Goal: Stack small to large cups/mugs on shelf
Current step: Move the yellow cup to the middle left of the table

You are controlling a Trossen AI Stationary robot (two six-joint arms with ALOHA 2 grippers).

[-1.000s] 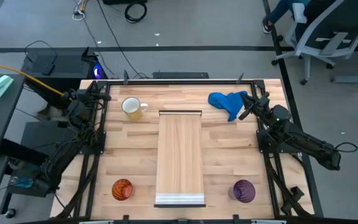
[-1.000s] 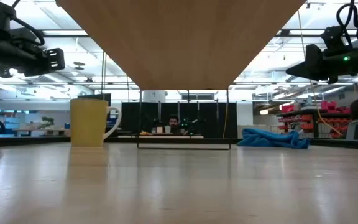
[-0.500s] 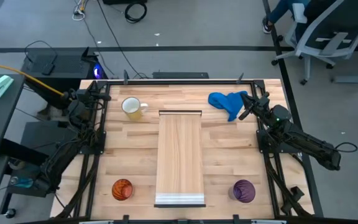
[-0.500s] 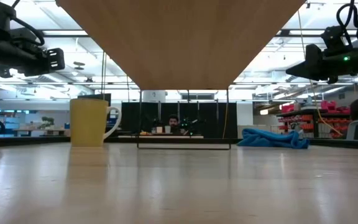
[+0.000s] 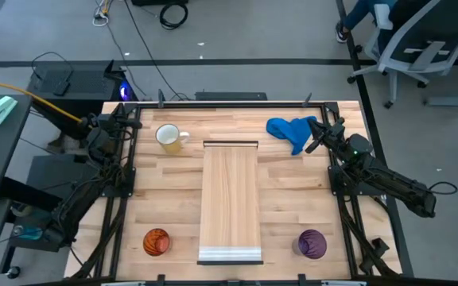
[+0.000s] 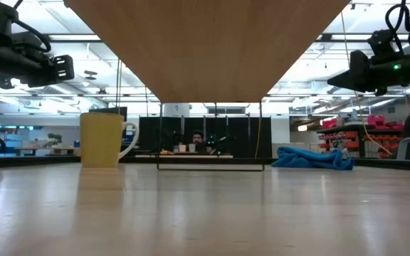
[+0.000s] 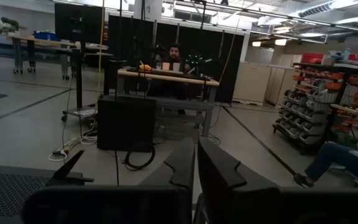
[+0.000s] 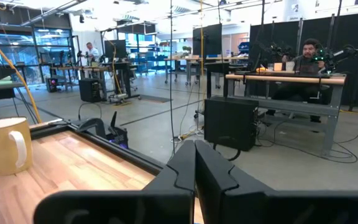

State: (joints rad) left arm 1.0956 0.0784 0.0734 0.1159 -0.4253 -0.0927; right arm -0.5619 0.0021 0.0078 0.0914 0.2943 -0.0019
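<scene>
The yellow mug stands upright on the tabletop at the far left; it also shows in the low view and the right wrist view. The orange ribbed cup stands at the near left and the purple ribbed cup at the near right. The shelf runs down the table's middle; its underside fills the top of the low view. My left gripper is shut and empty at the far left edge. My right gripper is shut and empty at the far right edge.
A crumpled blue cloth lies at the far right of the tabletop, close to my right arm. Black frame rails border the table's left and right sides. A person sits at a desk in the room beyond.
</scene>
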